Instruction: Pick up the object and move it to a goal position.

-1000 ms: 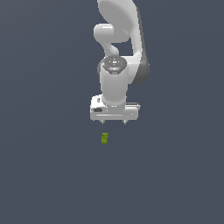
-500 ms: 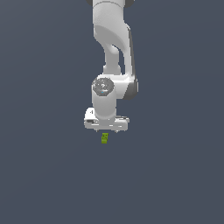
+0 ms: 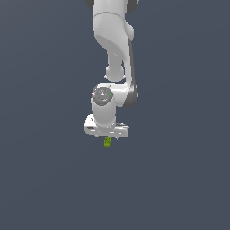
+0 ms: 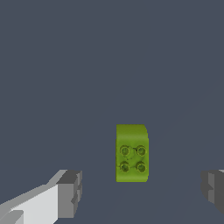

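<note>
With the gripper (image 4: 140, 192) spread wide and holding nothing, the yellow-green object (image 4: 132, 153) lies on the floor between its fingers (image 4: 70, 194), so an off-centre closure could nudge the small block aside or tip it instead of clamping it.

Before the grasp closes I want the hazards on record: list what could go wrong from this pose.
1. The block sits between the open fingers but nearer one of them, so closing may push it sideways or twist it.
2. It is far smaller than the gripper, so the pads may catch only an edge and lose it on lifting.
3. In the exterior view the block shows just below the gripper's edge, but depth alignment is uncertain.
</note>
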`<act>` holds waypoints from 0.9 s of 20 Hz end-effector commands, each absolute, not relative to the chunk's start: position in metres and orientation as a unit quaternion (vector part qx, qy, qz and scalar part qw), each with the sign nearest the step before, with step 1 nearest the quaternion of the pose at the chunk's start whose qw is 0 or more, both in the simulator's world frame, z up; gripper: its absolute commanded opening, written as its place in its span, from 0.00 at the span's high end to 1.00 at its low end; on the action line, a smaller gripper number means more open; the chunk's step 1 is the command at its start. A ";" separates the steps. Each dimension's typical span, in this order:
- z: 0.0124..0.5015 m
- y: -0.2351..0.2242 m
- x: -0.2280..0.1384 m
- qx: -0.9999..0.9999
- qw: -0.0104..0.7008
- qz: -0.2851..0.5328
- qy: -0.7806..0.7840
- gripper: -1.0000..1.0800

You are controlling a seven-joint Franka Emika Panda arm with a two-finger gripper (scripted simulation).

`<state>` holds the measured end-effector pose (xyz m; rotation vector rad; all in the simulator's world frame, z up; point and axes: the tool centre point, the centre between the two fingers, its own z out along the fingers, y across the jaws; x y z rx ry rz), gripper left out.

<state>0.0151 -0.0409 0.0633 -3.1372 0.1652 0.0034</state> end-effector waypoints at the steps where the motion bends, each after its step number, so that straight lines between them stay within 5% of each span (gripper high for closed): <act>1: 0.062 -0.041 0.015 -0.999 0.000 0.001 0.052 0.04; 17: 0.012 -0.041 0.016 -0.999 0.000 0.000 0.053 0.04; 18: 0.012 -0.041 0.016 -0.999 0.000 0.000 0.053 1.00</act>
